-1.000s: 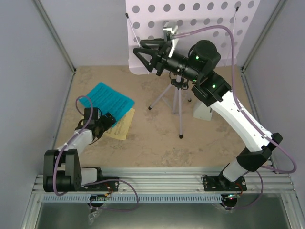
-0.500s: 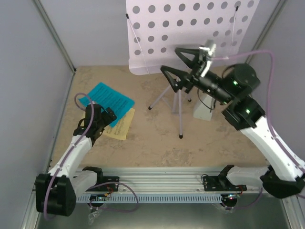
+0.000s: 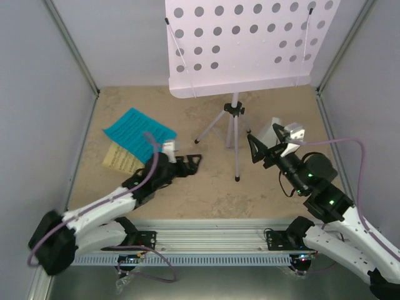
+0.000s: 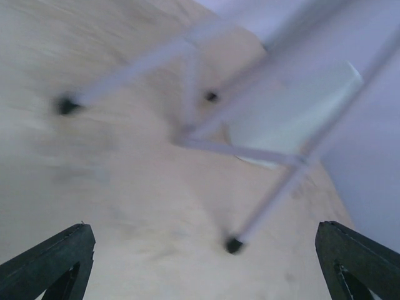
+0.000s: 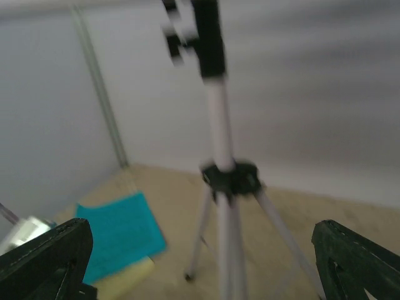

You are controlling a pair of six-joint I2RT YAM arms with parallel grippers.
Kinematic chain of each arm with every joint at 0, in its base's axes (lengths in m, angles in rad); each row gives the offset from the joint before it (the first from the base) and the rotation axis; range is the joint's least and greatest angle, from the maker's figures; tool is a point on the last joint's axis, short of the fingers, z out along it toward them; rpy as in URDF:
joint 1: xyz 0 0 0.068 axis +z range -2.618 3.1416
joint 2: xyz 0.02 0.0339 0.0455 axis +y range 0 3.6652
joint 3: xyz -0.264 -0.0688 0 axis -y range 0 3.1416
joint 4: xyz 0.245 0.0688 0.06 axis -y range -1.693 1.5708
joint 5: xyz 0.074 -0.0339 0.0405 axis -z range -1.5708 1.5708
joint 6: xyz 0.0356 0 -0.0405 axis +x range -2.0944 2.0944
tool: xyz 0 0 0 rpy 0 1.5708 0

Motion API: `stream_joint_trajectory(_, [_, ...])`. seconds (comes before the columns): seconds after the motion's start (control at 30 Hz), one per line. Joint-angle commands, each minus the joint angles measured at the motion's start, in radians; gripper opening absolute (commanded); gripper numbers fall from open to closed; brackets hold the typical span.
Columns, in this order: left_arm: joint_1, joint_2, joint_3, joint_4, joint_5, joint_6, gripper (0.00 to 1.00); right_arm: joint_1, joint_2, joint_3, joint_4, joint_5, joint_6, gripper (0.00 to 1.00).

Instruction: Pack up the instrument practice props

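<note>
The white perforated music stand [image 3: 250, 44] is upright on its thin tripod [image 3: 234, 134] at the back middle. The cyan sheet [image 3: 134, 131] lies flat at the left, overlapping the yellow sheet [image 3: 120, 159]. The grey metronome [image 3: 269, 132] stands right of the tripod, partly behind my right gripper. My left gripper [image 3: 192, 164] is open and empty, low over the floor, left of the tripod's near leg [image 4: 234, 245]. My right gripper [image 3: 255, 150] is open and empty just right of the tripod, facing its legs [image 5: 219, 181]. The metronome [image 4: 294, 119] shows blurred behind the legs.
Grey walls enclose the sandy floor [image 3: 206, 187] on three sides. A metal rail [image 3: 212, 240] with both arm bases runs along the near edge. The stand's plate overhangs the back of the floor. The sheets also show in the right wrist view [image 5: 119, 234].
My right arm dropped from the stand's plate to beside the tripod. My left arm swung right from the sheets toward the tripod. It now covers the yellow sheet's right part instead of its left.
</note>
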Motion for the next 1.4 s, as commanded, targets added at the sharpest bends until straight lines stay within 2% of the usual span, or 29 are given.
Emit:
stream_joint_trajectory(0.0, [-0.210,0.238,0.173,0.310,0.028,0.072,0.99,-0.014,-0.014,-0.111,-0.051,0.214,-0.015,0.98])
stream_joint_trajectory(0.07, [-0.242,0.375,0.241,0.449,0.140,0.067,0.99,-0.034,-0.007,-0.166,-0.039,0.254,0.021,0.98])
stream_joint_trajectory(0.17, [-0.245,0.505,0.300,0.560,0.134,0.029,0.99,-0.079,0.013,-0.221,-0.023,0.195,0.102,0.98])
stream_joint_trajectory(0.33, [-0.245,0.595,0.390,0.516,0.051,0.087,0.99,-0.146,0.015,-0.300,0.039,0.116,0.132,0.98])
stream_joint_trajectory(0.43, [-0.245,0.643,0.444,0.473,0.042,0.109,0.95,-0.217,0.018,-0.336,0.055,0.061,0.146,0.97])
stream_joint_trajectory(0.6, [-0.245,0.732,0.514,0.458,0.049,0.120,0.80,-0.312,0.031,-0.385,0.072,-0.002,0.168,0.98])
stream_joint_trajectory(0.77, [-0.245,0.780,0.571,0.411,-0.012,0.125,0.66,-0.336,0.033,-0.395,0.065,0.003,0.161,0.98])
stream_joint_trajectory(0.83, [-0.245,0.793,0.582,0.411,-0.017,0.130,0.55,-0.340,0.026,-0.405,0.071,0.005,0.158,0.98])
stream_joint_trajectory(0.97, [-0.245,0.792,0.571,0.411,-0.015,0.123,0.22,-0.348,0.023,-0.417,0.072,-0.011,0.162,0.98])
stream_joint_trajectory(1.07, [-0.245,0.759,0.524,0.411,-0.015,0.132,0.07,-0.350,0.022,-0.419,0.072,-0.023,0.162,0.98])
stream_joint_trajectory(1.13, [-0.245,0.730,0.505,0.389,-0.003,0.158,0.01,-0.351,0.020,-0.425,0.073,-0.023,0.162,0.98])
stream_joint_trajectory(1.3, [-0.243,0.632,0.455,0.290,0.071,0.221,0.00,-0.353,0.015,-0.432,0.073,-0.025,0.171,0.97])
stream_joint_trajectory(1.37, [-0.224,0.586,0.425,0.273,0.159,0.232,0.00,-0.354,0.009,-0.435,0.072,-0.026,0.172,0.98])
